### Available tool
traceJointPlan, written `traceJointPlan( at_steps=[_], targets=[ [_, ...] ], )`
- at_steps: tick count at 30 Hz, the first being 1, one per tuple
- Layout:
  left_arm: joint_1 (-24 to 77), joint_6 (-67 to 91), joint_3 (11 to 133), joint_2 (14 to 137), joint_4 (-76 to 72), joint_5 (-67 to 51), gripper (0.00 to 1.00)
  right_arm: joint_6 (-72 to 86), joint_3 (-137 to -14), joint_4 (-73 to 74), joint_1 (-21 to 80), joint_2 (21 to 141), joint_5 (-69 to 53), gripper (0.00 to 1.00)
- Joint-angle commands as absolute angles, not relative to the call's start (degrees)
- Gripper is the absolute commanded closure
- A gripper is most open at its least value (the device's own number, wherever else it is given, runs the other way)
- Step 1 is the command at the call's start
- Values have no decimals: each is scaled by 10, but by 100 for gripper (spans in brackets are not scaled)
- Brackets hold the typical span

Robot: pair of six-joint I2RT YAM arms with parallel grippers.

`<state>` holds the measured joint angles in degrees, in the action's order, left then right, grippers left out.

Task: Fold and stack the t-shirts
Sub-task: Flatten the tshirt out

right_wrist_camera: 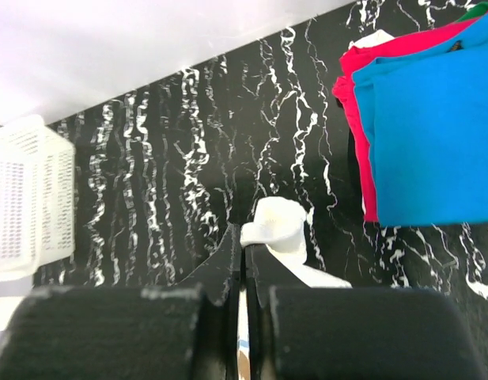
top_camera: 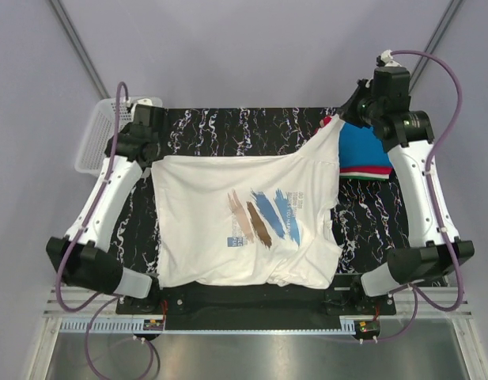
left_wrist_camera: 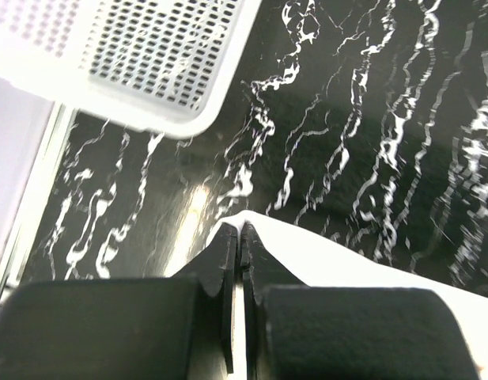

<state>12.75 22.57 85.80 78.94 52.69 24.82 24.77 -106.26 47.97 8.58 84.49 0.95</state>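
Note:
A large white t-shirt [top_camera: 244,229] with blue and brown brush strokes is held up stretched between my grippers over the black marbled table [top_camera: 228,131]. My left gripper [top_camera: 154,158] is shut on its far left corner, seen as white cloth [left_wrist_camera: 323,253] pinched at my left gripper [left_wrist_camera: 240,231]. My right gripper [top_camera: 338,123] is shut on the far right corner and holds it raised, a bunched white tip [right_wrist_camera: 277,223] poking out of my right gripper [right_wrist_camera: 242,237]. Folded blue t-shirt [top_camera: 362,146] lies on a red one [right_wrist_camera: 358,95] at the far right.
A white plastic mesh basket [top_camera: 101,134] stands at the far left edge of the table; it fills the upper left of the left wrist view [left_wrist_camera: 141,55]. The folded stack sits right beside my right wrist.

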Motion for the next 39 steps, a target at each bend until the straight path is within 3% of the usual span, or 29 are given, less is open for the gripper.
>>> traceJointPlan(
  at_steps=[1,22,39],
  targets=[
    [128,190,867,853,423,281,100,236,-1053,395,85,890,26,100],
    [121,197,1124,1163,463,236,100,219,-1168,352,85,1150,1,100],
    [111,177,1200,1252,526,231,100,208,-1300,399,83,1268,2,100]
  ],
)
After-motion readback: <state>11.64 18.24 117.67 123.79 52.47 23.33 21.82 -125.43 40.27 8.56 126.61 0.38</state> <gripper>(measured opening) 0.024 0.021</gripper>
